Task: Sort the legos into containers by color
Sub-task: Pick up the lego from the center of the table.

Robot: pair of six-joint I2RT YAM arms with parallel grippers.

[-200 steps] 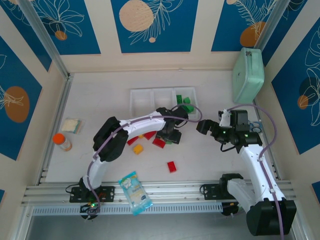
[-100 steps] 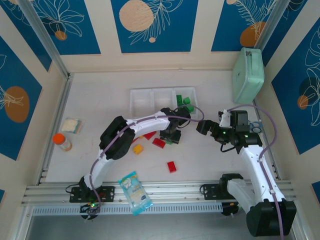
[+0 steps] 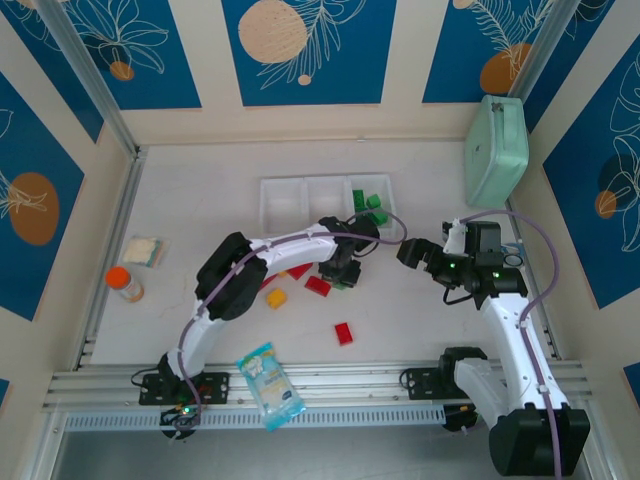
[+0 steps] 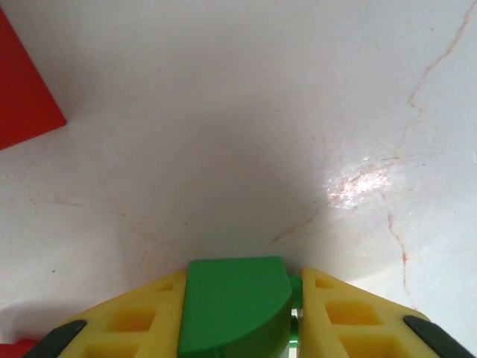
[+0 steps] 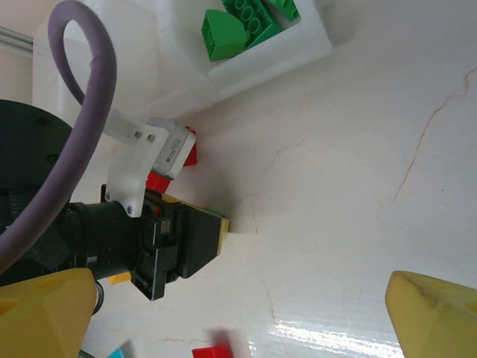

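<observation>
Left end effector [image 3: 342,273] sits low over the surface [image 3: 200,190], just on the near side of the tray [image 3: 264,205]. The wrist view settles the grip: its yellow fingers [image 4: 134,321] are closed on a green lego [image 4: 235,298], so this one's caught. It's a glossy, smooth-topped piece with one rounded corner, pinched across its width, and a sliver more green shows at its right edge. Where does it belong? The tray's long axis runs left to right across the surface, and the green bricks [image 3: 370,205] are gathered in the right-hand compartment [image 3: 388,190]. That lies on the far side of the held lego and slightly right, near at hand. By my read it's a lift, a short carry away from the bases, then a drop, and the left arm is plainly the one placed for it. The right end effector [image 3: 406,250] hovers just beside, to the right, its fingers spread wide and carrying nothing. A red brick [image 3: 343,333] and a yellow brick [image 3: 276,297] lie loose on the near surface, waiting to be sorted.
</observation>
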